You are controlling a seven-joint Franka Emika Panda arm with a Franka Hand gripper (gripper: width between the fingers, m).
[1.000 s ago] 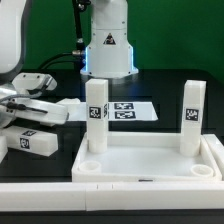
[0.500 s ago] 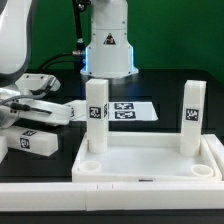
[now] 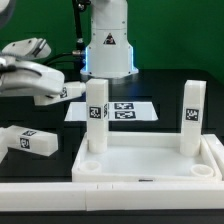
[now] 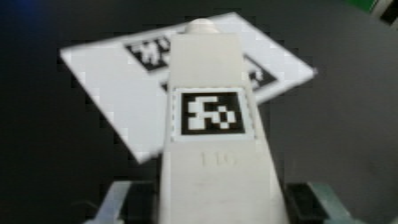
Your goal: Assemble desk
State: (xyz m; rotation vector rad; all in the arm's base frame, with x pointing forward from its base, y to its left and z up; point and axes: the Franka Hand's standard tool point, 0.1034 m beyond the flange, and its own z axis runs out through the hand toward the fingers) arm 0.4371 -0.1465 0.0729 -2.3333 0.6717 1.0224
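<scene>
The white desk top (image 3: 140, 176) lies at the front with two tagged legs standing upright in its far corner sockets, one at the exterior view's left (image 3: 96, 115) and one at its right (image 3: 192, 120). A third leg (image 3: 28, 140) lies flat on the table left of the top. My gripper (image 3: 55, 92) is raised at the exterior view's left, shut on a fourth leg (image 3: 72, 92) held roughly level above the table. In the wrist view this leg (image 4: 214, 120) runs between my fingers (image 4: 125, 200), its tag facing the camera, with my gripper (image 4: 217, 208) closed around it.
The marker board (image 3: 128, 110) lies behind the desk top and shows under the held leg in the wrist view (image 4: 111, 62). The white robot base (image 3: 108, 50) with a blue light stands at the back. A white ledge runs along the front edge.
My gripper has risen from table level at the exterior view's left, lifting the leg off the table and carrying it up. The other parts have not moved.
</scene>
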